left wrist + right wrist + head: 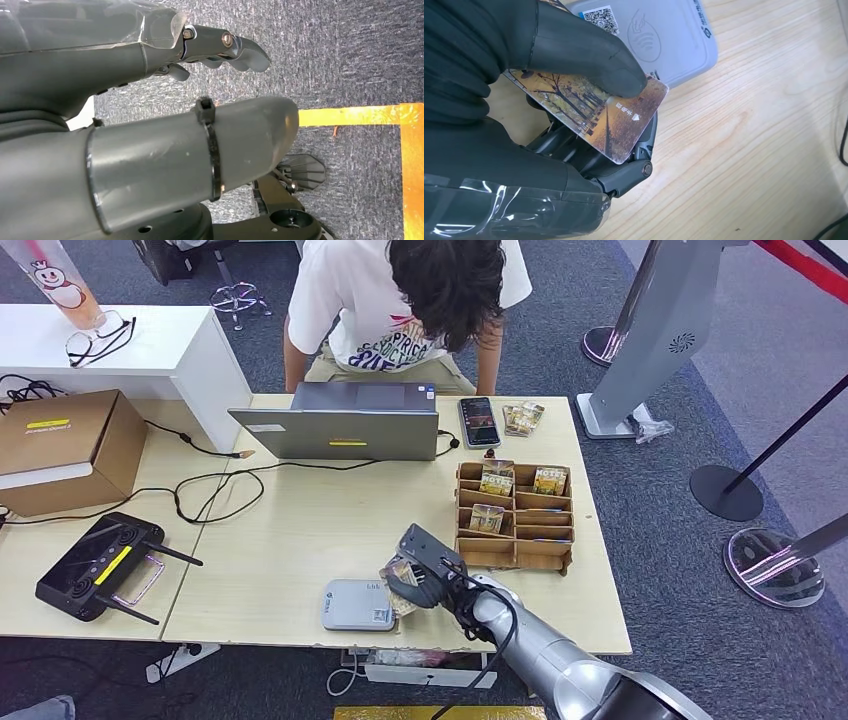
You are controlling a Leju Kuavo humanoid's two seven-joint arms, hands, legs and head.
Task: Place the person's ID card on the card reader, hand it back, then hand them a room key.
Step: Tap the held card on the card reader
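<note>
right robot hand point(574, 130) is pinching the card point(594, 112) thumb-on-top, just beside the card reader point(664, 40) | you're handling something thin, light, stiff, probably slick, so keep gripping the flat faces | left robot hand point(150, 100) is hanging, looks empty

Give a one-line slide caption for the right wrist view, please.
Right hand holds a tree-printed card beside the grey card reader.

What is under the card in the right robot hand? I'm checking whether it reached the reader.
Under the card are dark fingers and bare table; one corner overlaps the reader. The rest underneath is hidden.
</note>
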